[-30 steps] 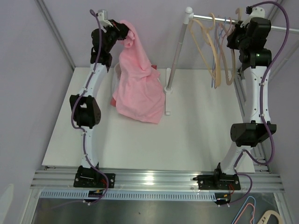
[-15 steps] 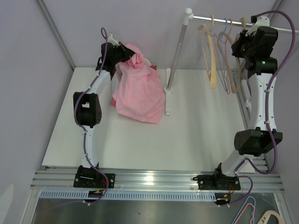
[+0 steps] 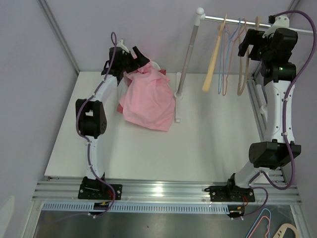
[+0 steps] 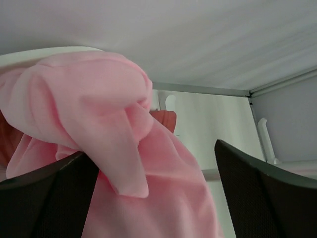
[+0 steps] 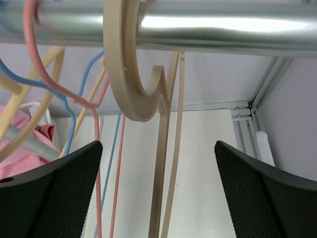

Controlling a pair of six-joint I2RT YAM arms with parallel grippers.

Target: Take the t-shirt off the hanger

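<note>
T-shirt (image 3: 148, 99), pink heap, far left of counter (image 3: 208, 148), just nearward of left end effector (image 3: 141, 55), wide, empty; right end effector (image 3: 249, 43) wide at hangers (image 3: 214, 62), well apart.

We read no text, label, brand, number or sign in any of the three views. The t-shirt (image 3: 148, 96) shows only plain pink cloth. The hangers (image 3: 214, 57) and the rail (image 5: 223, 25) carry no marking we can make out at this resolution.
</note>
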